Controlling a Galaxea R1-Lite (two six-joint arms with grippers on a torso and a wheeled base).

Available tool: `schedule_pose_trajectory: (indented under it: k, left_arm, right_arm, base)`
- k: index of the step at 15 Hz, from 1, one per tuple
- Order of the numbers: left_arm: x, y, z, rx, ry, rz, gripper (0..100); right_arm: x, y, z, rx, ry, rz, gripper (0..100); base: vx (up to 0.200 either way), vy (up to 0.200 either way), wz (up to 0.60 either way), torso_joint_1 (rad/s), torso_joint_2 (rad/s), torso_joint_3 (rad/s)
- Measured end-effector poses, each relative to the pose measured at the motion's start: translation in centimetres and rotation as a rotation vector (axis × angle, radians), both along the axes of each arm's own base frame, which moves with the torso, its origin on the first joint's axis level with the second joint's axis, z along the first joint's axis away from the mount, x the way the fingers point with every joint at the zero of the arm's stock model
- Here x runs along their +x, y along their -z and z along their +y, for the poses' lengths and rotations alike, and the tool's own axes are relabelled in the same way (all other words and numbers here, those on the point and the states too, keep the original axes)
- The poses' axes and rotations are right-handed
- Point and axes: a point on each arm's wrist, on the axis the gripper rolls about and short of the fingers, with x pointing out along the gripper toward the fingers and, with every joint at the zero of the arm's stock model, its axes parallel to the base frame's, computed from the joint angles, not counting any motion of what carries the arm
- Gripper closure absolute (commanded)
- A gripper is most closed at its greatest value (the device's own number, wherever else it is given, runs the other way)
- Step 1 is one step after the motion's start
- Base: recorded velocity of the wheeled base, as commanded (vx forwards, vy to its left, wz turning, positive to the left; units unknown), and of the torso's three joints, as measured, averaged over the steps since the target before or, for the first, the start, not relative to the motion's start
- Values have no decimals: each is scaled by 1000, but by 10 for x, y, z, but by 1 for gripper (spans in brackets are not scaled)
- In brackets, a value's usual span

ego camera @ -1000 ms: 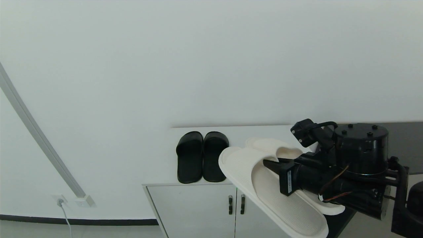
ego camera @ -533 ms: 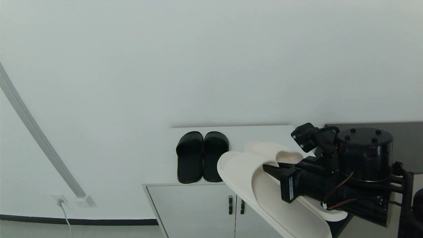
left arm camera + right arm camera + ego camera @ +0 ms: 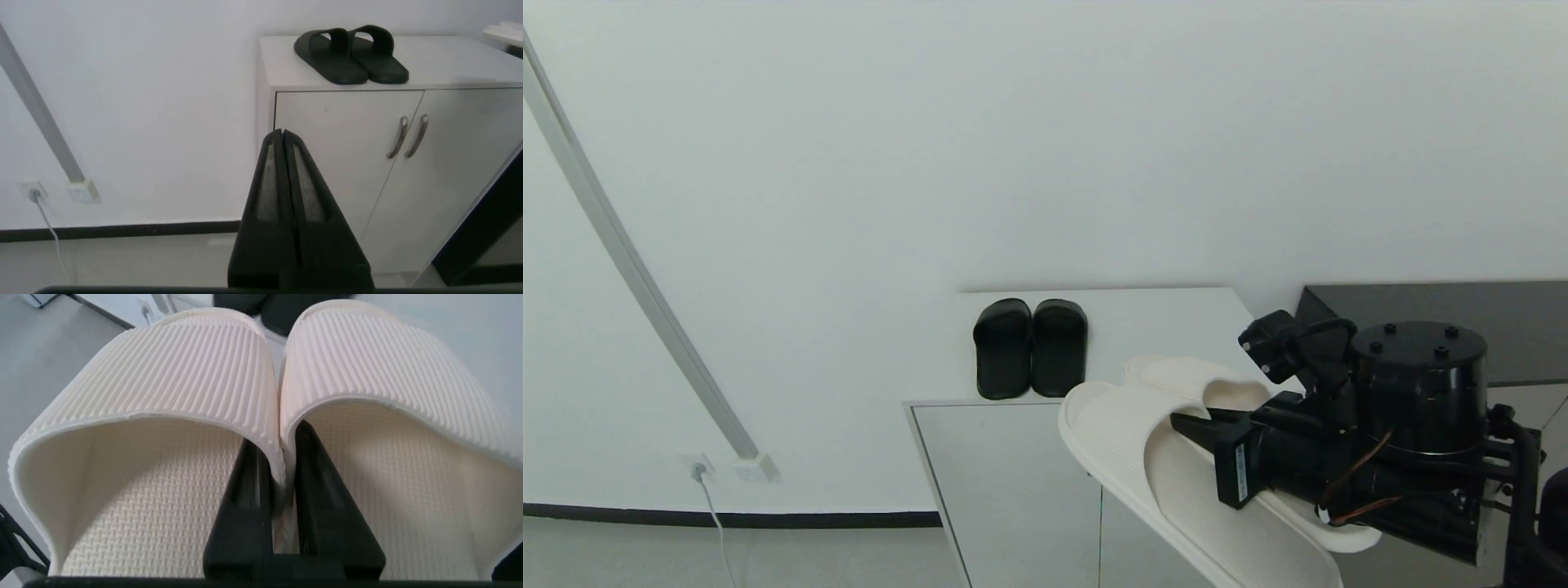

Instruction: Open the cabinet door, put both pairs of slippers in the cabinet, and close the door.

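A pair of black slippers (image 3: 1029,347) lies side by side on top of the white cabinet (image 3: 1005,490), near its front edge. They also show in the left wrist view as black slippers (image 3: 351,55) above the shut doors and their two handles (image 3: 406,136). My right gripper (image 3: 1188,420) is shut on the pair of white slippers (image 3: 1127,433), held in the air in front of the cabinet's right door. In the right wrist view its fingers (image 3: 245,498) pinch the adjoining strap walls of the white slippers (image 3: 188,384). My left gripper (image 3: 282,139) is shut and holds nothing, low and well in front of the cabinet.
A dark surface (image 3: 1421,306) adjoins the cabinet on the right. A slanted grey conduit (image 3: 629,261) runs down the wall to an outlet with a cable (image 3: 697,471) at the left. Bare floor (image 3: 122,261) lies in front of the cabinet.
The whole head picture has shifted: the camera moved, and the cabinet now looks smaller and higher. My right gripper still holds the white slippers in the same way.
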Motion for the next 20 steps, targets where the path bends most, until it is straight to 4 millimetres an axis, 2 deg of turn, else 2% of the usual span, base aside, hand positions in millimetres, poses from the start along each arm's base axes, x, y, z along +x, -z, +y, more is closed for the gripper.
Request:
schedule_pose_trajectory:
  k: [12, 20]
  left_arm:
    - [0, 0, 0, 3, 1, 0, 100]
    - [0, 0, 0, 6, 4, 0, 100]
  right_arm:
    - [-1, 8, -2, -43, -17, -1, 100]
    - [1, 17, -4, -65, -6, 22, 100]
  base:
    - [0, 0, 0, 0, 0, 0]
    - [0, 0, 0, -149, 338, 187]
